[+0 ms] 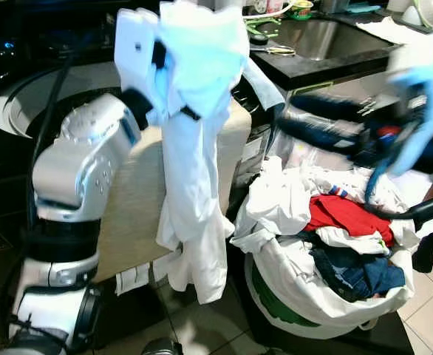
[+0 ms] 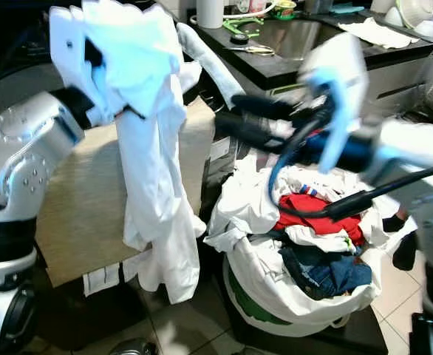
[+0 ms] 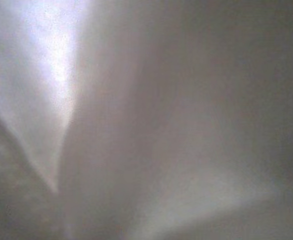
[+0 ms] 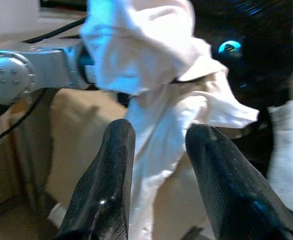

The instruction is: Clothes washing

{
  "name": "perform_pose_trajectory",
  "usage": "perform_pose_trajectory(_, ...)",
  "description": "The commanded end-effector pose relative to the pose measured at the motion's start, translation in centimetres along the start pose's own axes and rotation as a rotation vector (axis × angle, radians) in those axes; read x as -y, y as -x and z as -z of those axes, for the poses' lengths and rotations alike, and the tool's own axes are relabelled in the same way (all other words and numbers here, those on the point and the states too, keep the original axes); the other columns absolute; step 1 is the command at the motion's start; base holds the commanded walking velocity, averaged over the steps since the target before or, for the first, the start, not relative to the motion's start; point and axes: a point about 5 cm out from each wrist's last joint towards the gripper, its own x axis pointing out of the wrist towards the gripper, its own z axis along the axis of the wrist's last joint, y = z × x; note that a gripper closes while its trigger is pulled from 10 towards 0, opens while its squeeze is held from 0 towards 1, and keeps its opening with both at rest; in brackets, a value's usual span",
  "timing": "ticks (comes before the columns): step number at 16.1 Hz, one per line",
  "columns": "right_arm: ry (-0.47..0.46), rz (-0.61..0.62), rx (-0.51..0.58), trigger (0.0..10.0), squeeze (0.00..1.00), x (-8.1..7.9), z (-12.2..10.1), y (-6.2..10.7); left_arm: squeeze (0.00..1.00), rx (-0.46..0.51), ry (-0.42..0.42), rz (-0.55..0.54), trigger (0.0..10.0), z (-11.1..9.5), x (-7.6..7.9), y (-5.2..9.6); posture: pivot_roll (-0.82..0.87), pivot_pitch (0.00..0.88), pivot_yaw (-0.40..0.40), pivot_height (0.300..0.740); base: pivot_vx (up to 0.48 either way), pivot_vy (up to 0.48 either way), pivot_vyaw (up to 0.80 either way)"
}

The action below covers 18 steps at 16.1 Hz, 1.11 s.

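Observation:
My left gripper (image 1: 176, 81) is raised high and wrapped in a long white shirt (image 1: 194, 185), which hangs from it down toward the floor. Its fingers are buried in the cloth, and white fabric (image 3: 146, 120) covers the left wrist view. My right gripper (image 2: 227, 112) is blurred and reaches in from the right at chest height, just short of the shirt. In the right wrist view it (image 4: 159, 135) stands open, with the shirt (image 4: 151, 75) right ahead of its fingertips. Below it a laundry basket (image 1: 275, 303) is heaped with clothes, among them a red garment (image 1: 346, 214) and jeans (image 1: 357, 274).
A beige-covered surface (image 1: 135, 200) stands behind the hanging shirt, with a dark round machine top (image 1: 24, 96) to its left. A black counter with a sink (image 1: 327, 37) runs at the back right. A dark-socked foot (image 1: 427, 251) rests on the tiled floor at the right.

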Motion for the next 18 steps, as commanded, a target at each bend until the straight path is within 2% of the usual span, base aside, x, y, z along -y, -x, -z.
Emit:
perform_pose_trajectory(1,0.011,0.058,0.009,10.0,0.00,0.7,-0.3,0.8,0.00,0.043,-0.031,0.024,0.0,-1.3,0.0,-0.5,-0.04,0.000,-0.004,0.719,0.000,0.000,0.00)
perform_pose_trajectory(2,0.001,0.066,-0.013,10.0,0.00,0.9,0.1,1.2,0.00,0.059,-0.037,0.058,0.0,-1.7,0.2,-1.1,-0.03,0.000,-0.008,0.719,0.000,0.000,0.00)
perform_pose_trajectory(3,-0.015,0.058,-0.057,10.0,0.00,0.6,1.4,1.1,0.00,0.101,-0.071,0.095,0.0,-3.2,0.4,-3.1,-0.03,0.000,-0.013,0.719,0.000,0.000,0.00)
perform_pose_trajectory(4,-0.026,0.050,-0.071,10.0,0.00,0.3,2.0,0.8,0.00,0.133,-0.095,0.093,0.0,-4.3,0.3,-4.2,-0.03,0.000,-0.013,0.719,0.000,0.000,0.00)
perform_pose_trajectory(5,-0.036,0.032,-0.085,10.0,0.00,-0.2,2.6,0.3,0.00,0.195,-0.127,0.054,0.0,-6.6,-0.1,-6.0,-0.03,0.000,-0.009,0.719,0.000,0.000,0.00)
perform_pose_trajectory(6,-0.037,0.021,-0.094,10.0,0.00,-0.5,3.1,-0.2,0.00,0.261,-0.144,-0.016,0.0,-9.3,-1.0,-7.5,-0.03,0.000,-0.005,0.719,0.000,0.000,0.00)
perform_pose_trajectory(7,-0.038,0.022,-0.095,10.0,0.00,-0.6,3.2,-0.5,0.00,0.302,-0.171,-0.086,0.0,-11.0,-1.6,-8.1,-0.03,0.000,-0.001,0.719,0.000,0.000,0.00)
perform_pose_trajectory(8,-0.040,0.051,-0.094,10.0,0.00,-0.5,3.5,-0.9,0.00,0.404,-0.319,-0.295,0.0,-15.2,-3.1,-8.3,-0.03,0.000,0.012,0.719,0.000,0.000,0.00)
perform_pose_trajectory(9,-0.040,0.064,-0.090,10.0,0.00,-0.5,3.5,-0.9,0.00,0.425,-0.326,-0.355,0.0,-16.0,-3.7,-8.2,-0.03,0.000,0.015,0.719,0.000,0.000,0.00)
perform_pose_trajectory(10,-0.034,0.097,-0.085,10.0,0.00,-0.3,3.7,-1.0,0.00,0.443,-0.443,-0.500,0.0,-17.4,-4.9,-7.4,-0.04,0.000,0.030,0.719,0.000,0.000,0.00)
perform_pose_trajectory(11,-0.026,0.130,-0.080,10.0,0.00,-0.2,3.7,-0.9,0.00,0.463,-0.522,-0.621,0.0,-18.3,-6.1,-6.4,-0.04,0.000,0.037,0.719,0.000,0.000,0.00)
perform_pose_trajectory(12,-0.023,0.160,-0.073,10.0,0.00,0.1,3.8,-0.9,0.00,0.467,-0.567,-0.735,0.0,-18.8,-7.5,-5.3,-0.05,0.000,0.041,0.719,0.000,0.000,0.00)
perform_pose_trajectory(13,-0.023,0.172,-0.070,10.0,0.00,0.2,3.8,-0.8,0.00,0.458,-0.602,-0.777,0.0,-18.9,-8.0,-4.9,-0.05,0.000,0.042,0.719,0.000,0.000,0.00)
perform_pose_trajectory(14,-0.019,0.201,-0.066,10.0,0.00,0.4,3.8,-0.7,0.00,0.440,-0.702,-0.846,0.0,-18.9,-9.1,-3.9,-0.05,0.000,0.044,0.719,0.000,0.000,0.00)
perform_pose_trajectory(15,-0.016,0.226,-0.065,10.0,0.00,0.7,3.8,-0.7,0.00,0.420,-0.735,-0.883,0.0,-18.5,-10.2,-3.1,-0.04,0.000,0.040,0.719,0.000,0.000,0.00)
perform_pose_trajectory(16,-0.013,0.239,-0.067,10.0,0.00,0.8,3.9,-0.7,0.00,0.391,-0.766,-0.903,0.0,-18.0,-10.9,-2.6,-0.04,0.000,0.039,0.719,0.000,0.000,0.00)
perform_pose_trajectory(18,-0.013,0.248,-0.071,10.0,0.00,0.9,4.1,-0.7,0.00,0.304,-0.783,-0.859,0.0,-16.1,-11.7,-2.4,-0.04,0.000,0.031,0.719,0.000,0.000,0.00)
